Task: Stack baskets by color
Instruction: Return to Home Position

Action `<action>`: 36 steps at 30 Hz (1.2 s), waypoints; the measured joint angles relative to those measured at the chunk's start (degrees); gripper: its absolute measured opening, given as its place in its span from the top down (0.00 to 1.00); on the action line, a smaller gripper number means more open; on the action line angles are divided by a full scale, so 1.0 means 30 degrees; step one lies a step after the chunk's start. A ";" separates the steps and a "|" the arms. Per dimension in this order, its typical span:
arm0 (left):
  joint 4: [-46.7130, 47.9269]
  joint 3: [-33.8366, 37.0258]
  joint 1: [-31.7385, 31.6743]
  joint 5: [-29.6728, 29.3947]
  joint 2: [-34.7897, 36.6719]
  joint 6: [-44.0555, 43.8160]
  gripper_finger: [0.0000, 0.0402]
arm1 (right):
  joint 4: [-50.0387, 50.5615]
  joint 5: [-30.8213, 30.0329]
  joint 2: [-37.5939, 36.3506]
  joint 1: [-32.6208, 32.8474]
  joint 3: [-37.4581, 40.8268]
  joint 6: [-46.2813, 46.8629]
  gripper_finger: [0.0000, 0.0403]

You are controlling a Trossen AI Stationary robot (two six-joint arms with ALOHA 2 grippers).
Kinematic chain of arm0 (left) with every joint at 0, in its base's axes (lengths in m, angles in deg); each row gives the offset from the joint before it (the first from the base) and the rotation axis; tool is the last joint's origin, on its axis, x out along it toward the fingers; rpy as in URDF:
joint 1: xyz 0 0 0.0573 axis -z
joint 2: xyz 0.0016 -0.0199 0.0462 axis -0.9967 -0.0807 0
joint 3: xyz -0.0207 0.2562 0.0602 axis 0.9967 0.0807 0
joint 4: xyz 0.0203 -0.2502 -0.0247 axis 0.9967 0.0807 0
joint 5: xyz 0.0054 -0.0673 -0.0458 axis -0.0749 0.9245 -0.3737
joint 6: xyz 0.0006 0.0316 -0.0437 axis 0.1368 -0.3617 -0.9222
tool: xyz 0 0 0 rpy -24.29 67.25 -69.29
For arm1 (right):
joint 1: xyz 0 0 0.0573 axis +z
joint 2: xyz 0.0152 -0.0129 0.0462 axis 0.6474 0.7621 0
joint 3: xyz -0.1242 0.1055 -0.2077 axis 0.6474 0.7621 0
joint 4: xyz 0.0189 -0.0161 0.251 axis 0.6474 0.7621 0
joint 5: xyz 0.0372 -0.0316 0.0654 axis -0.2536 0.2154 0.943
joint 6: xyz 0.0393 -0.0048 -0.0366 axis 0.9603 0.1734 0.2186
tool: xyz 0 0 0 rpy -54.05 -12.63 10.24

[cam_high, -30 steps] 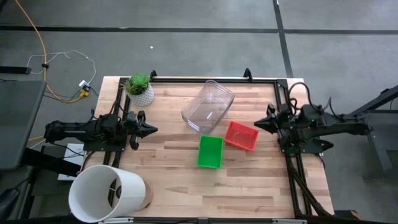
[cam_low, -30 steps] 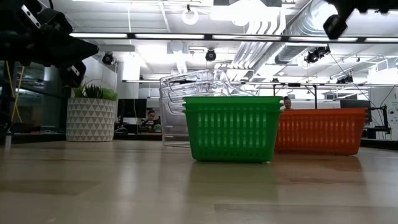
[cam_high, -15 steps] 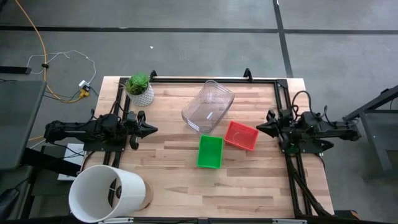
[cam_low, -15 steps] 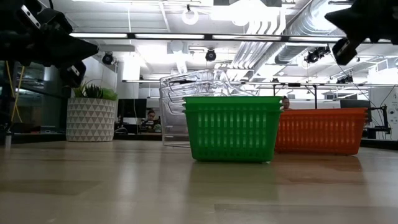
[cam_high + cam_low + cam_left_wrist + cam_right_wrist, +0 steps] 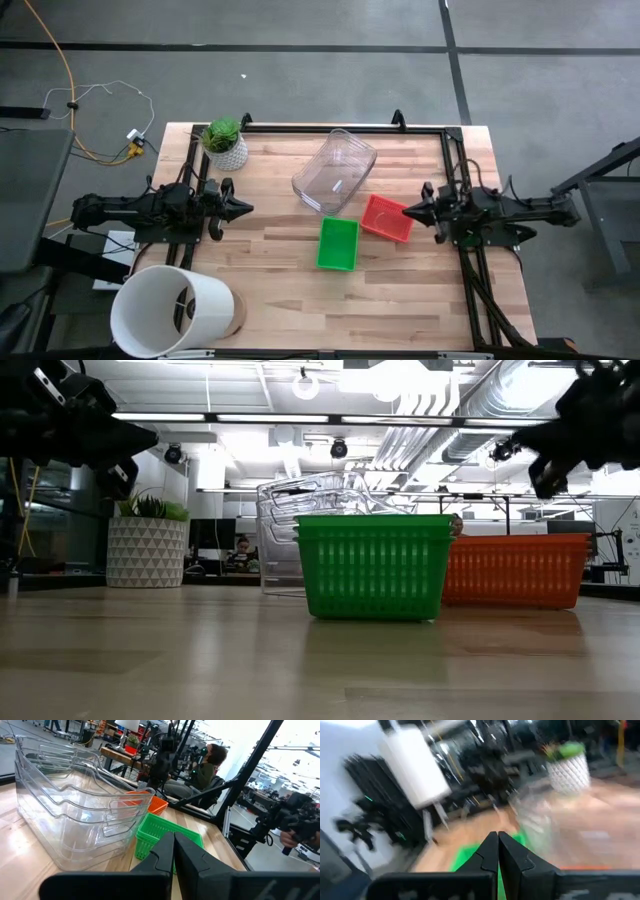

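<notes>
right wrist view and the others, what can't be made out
Right wrist view: motion blur smears the green basket; mesh unreadable.
Low view: the green basket covers the red basket's left end.
High view: from straight above, stack counts cannot be told.
Left wrist view: the clear bins cover part of the red basket.

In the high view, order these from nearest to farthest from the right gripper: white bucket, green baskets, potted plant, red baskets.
From the right gripper:
1. red baskets, right beside it
2. green baskets, mid-table
3. potted plant, top-left table corner
4. white bucket, bottom-left table corner
</notes>
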 joint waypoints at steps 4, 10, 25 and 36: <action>0.0012 0.0002 0.0000 0.0007 0.0000 0.0000 1.00 | 0.0781 -0.0156 0.0374 0.0005 -0.0005 -0.0925 1.00; 0.0017 0.0002 0.0000 0.0007 0.0000 0.0000 1.00 | 0.0829 0.0186 0.0601 0.0005 -0.0005 -0.2233 1.00; 0.0020 0.0002 -0.0002 0.0002 0.0000 0.0000 1.00 | 0.0888 0.0266 0.1845 0.0005 -0.0005 -0.2386 1.00; 0.0020 -0.0005 0.0000 0.0007 0.0000 0.0000 1.00 | 0.0897 0.0252 0.1845 0.0005 -0.0005 -0.2386 1.00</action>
